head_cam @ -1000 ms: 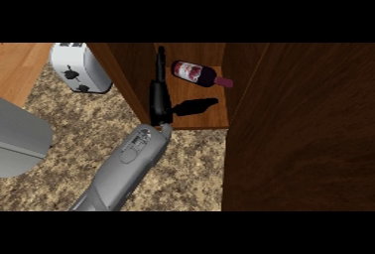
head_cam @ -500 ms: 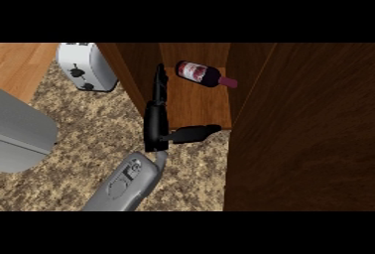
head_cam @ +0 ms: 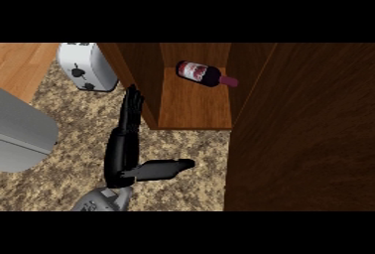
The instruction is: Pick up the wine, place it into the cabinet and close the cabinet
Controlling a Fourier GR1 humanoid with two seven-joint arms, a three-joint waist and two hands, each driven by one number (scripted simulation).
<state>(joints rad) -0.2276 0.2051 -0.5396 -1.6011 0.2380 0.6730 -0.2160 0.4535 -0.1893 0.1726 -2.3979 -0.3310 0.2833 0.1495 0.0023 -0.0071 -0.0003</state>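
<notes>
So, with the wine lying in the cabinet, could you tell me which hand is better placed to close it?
Probably the left hand: it is open, fingers straight beside the left wall of the cabinet, with the wine inside. The right hand is out of view.

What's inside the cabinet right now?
The wine bottle lies on its side on the cabinet's shelf, neck pointing right. Nothing else shows there. The dark wood panel at the right covers whatever is beyond it.

The wine [head_cam: 207, 74] lies in the cabinet [head_cam: 194, 109] at the table's [head_cam: 66, 144] far edge. The toaster [head_cam: 86, 67] stands left of the cabinet. The left hand [head_cam: 121, 154] is before the toaster, its fingers [head_cam: 132, 106] beside the cabinet's left wall.
</notes>
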